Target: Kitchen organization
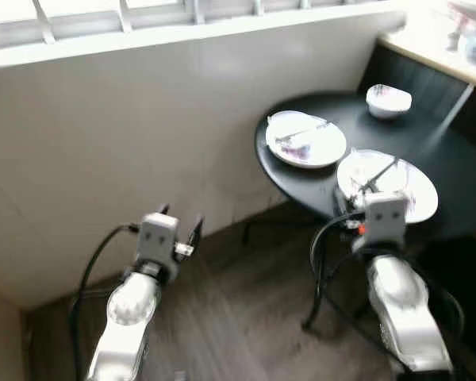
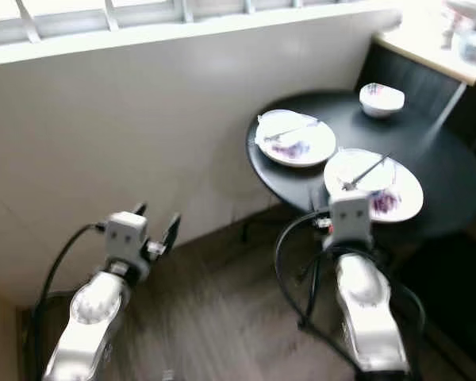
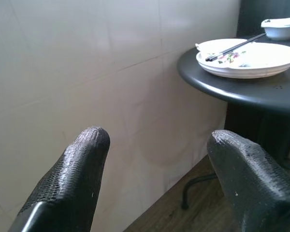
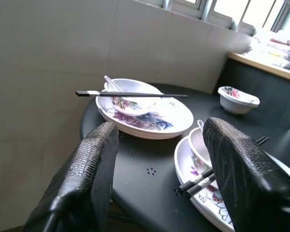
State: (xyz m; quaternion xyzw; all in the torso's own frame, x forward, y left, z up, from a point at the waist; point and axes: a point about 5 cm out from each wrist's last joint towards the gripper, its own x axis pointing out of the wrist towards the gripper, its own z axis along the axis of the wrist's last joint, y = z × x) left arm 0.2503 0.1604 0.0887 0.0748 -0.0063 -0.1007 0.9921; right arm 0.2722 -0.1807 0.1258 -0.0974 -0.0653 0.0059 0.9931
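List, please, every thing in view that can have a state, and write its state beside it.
Left pincer: open, holding nothing, facing the wall beside the table.
Right pincer: open, holding nothing, at the table's edge.
Far plate: on the table, a bowl in it, chopsticks lying across.
Near plate: on the table, chopsticks lying across.
Small bowl: upright, standing apart from both plates.
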